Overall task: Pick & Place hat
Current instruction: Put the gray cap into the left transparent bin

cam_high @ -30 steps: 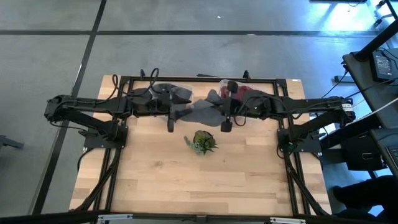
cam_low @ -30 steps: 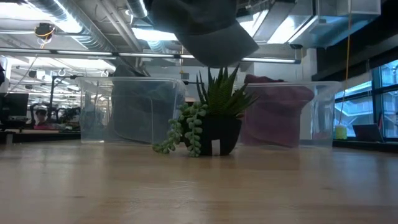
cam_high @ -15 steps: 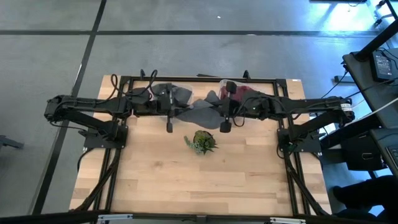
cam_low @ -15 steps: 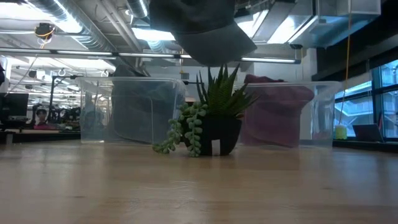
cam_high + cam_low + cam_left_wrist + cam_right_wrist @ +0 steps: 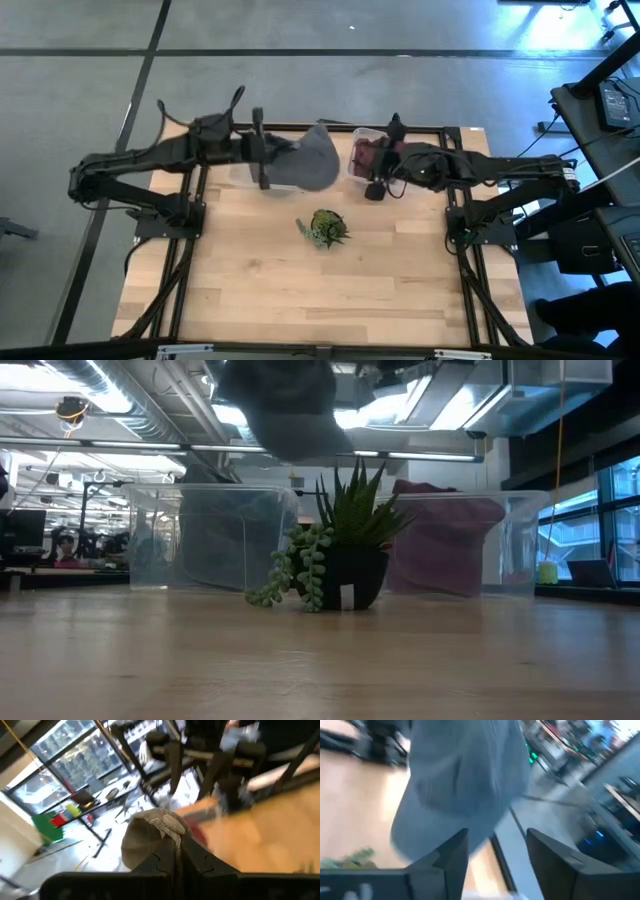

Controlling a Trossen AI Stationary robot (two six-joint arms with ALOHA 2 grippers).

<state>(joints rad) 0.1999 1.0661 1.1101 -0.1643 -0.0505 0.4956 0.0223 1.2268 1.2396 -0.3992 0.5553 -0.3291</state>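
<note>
A grey hat (image 5: 312,160) is held up in the air over the table's far middle, and its lower part shows at the top of the low view (image 5: 285,405). My left gripper (image 5: 272,163) is raised and shut on the hat's left side; it also shows in its wrist view (image 5: 175,837). My right gripper (image 5: 373,189) is open and empty just right of the hat, its fingers (image 5: 452,852) apart, with the hat (image 5: 465,775) ahead of them. My left gripper pinches a bunched fold of the hat's cloth (image 5: 167,824) between its two shut fingers, at the hat's left side. The fingers come about level from the table's left. The hat is lifted clear of the table and sags beyond the fingers.
A small potted plant (image 5: 326,228) stands at the table's middle, below and in front of the hat. A clear bin with dark red hats (image 5: 366,155) sits at the far right, and another clear bin (image 5: 210,535) at the far left. The table's near half is bare wood (image 5: 320,290).
My right gripper has let go of the hat and drawn back toward the table's right. My left gripper has risen and moved toward the far edge with the hat, which was stretched between both grippers and now hangs from the left one alone.
</note>
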